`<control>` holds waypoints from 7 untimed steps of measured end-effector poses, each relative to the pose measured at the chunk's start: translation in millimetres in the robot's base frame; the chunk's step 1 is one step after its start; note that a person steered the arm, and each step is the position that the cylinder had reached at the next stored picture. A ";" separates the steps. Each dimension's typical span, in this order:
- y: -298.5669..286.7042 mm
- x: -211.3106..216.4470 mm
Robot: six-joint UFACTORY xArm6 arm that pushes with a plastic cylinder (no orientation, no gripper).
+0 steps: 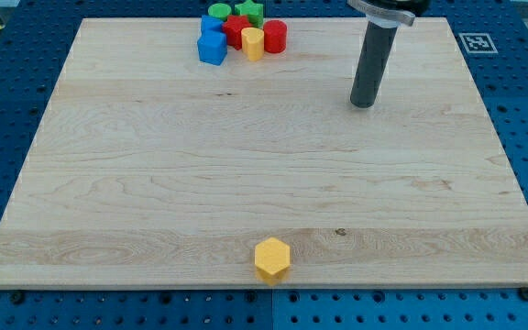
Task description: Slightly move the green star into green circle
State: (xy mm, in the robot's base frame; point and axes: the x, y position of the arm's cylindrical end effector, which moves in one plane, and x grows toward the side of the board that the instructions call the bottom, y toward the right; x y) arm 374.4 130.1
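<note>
Green star sits at the desk's top edge, just right of the green circle. No claw shows; my tip rests well to their right, bare wood between. Below the pair crowd red, yellow and blue blocks. A yellow hexagon lies alone near the bottom edge.
</note>
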 end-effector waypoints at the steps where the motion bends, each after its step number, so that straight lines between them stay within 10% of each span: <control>1: 0.0 -32.5; 4: 0.0 -180.9; 7: -24.0 -181.5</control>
